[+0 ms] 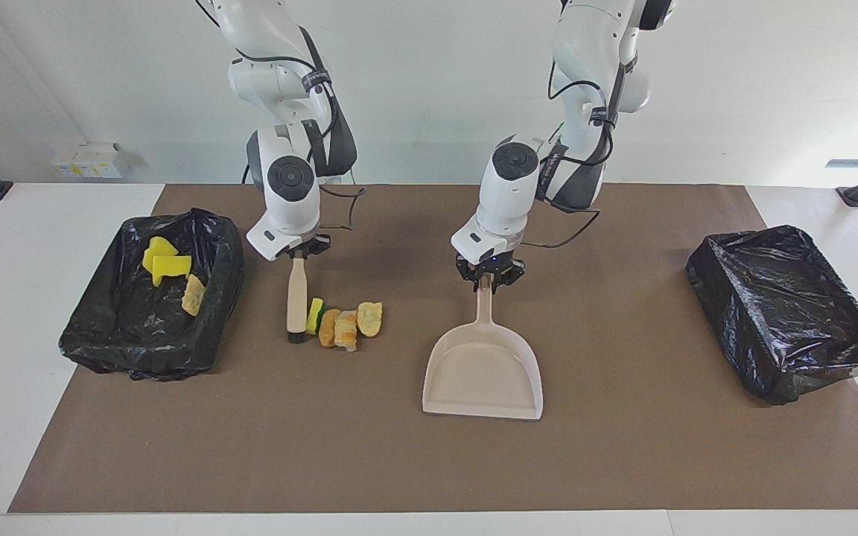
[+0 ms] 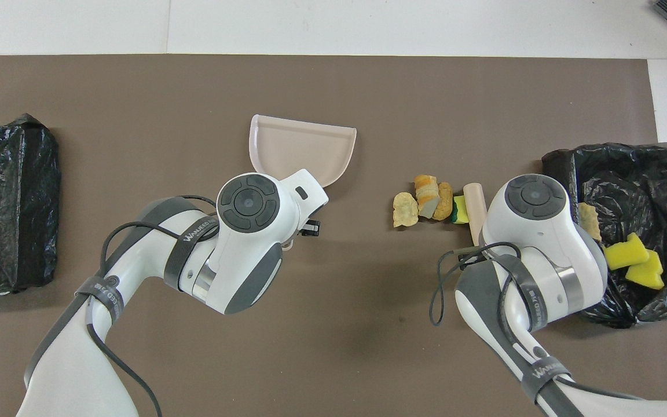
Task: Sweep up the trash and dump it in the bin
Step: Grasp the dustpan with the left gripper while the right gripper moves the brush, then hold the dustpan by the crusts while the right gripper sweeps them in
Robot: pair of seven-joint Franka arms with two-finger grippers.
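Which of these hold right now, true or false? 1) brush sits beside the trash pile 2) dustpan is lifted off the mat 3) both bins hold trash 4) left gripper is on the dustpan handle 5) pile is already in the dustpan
1) True: the brush, held by the right gripper, stands beside the trash pile.
2) False: the dustpan looks flat on the mat.
3) False: only the bin at the right arm's end holds pieces; the other bin shows none.
4) True: the left gripper has closed on the handle.
5) False: the pile lies on the mat, apart from the dustpan.
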